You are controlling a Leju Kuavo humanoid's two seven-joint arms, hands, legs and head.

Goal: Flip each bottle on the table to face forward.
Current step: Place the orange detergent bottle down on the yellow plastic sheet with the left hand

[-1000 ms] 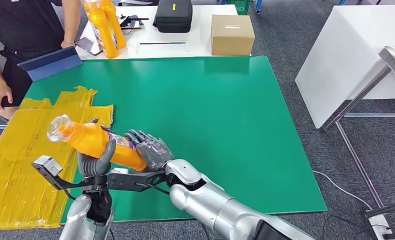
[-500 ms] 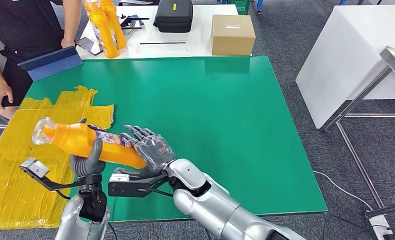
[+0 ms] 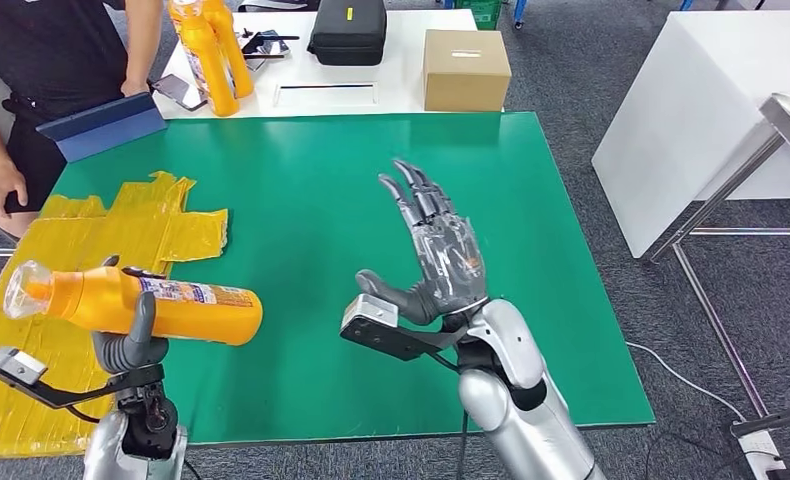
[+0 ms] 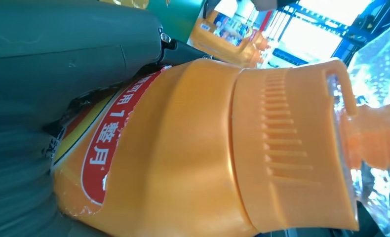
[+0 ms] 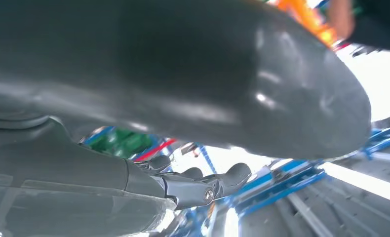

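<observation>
Holding the orange bottle [image 3: 131, 303] sideways above the near left corner of the green tabletop [image 3: 351, 200], the left robot hand [image 3: 123, 345] wraps its fingers and thumb around the body near the neck, likely so the label can be turned to face forward before setting it down. The bottle's clear cap points off to the left, over the yellow sheet [image 3: 61, 300], and the label shows on its upper side. The right robot hand [image 3: 433, 262] is raised over the middle of the tabletop, fingers spread and straight, holding nothing and well apart from the bottle. Two more orange bottles [image 3: 206, 45] stand on the white table beyond.
</observation>
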